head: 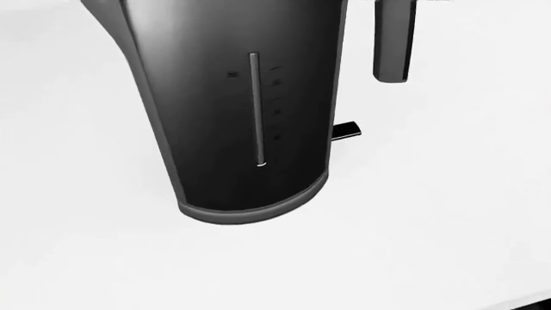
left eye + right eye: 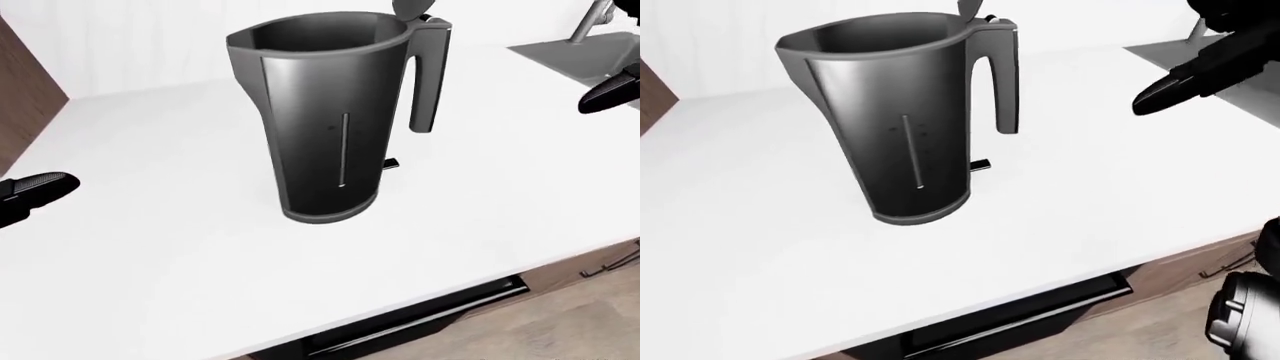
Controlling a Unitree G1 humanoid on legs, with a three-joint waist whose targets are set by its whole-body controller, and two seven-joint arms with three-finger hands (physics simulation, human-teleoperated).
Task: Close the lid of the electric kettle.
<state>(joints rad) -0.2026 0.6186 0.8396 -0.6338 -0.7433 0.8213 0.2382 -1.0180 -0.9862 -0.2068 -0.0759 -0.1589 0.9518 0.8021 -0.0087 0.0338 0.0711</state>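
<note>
While you look down at the white bench (image 2: 150, 247), these are the things you can see.
Kettle: the dark electric kettle (image 2: 325, 127) stands upright on the bench, near the top middle of the left-eye view. It fills the upper left of the head view.
Lid: the lid (image 2: 408, 7) is tipped up above the handle, so the top of the kettle is open.
Handle: the handle (image 2: 428, 75) is on the kettle's right side in the picture.
Switch: a small black tab (image 1: 347, 131) sticks out low by the kettle's base, on the right.
Left hand: your left hand (image 2: 35, 191) is at the left edge of the left-eye view, well apart from the kettle. You cannot tell if its fingers are spread.
Right hand: your right hand (image 2: 1200, 71) is at the upper right of the right-eye view, away from the handle and holding nothing. You cannot tell how its fingers are set.
Sink: a grey sink (image 2: 585, 56) sits at the upper right.
</note>
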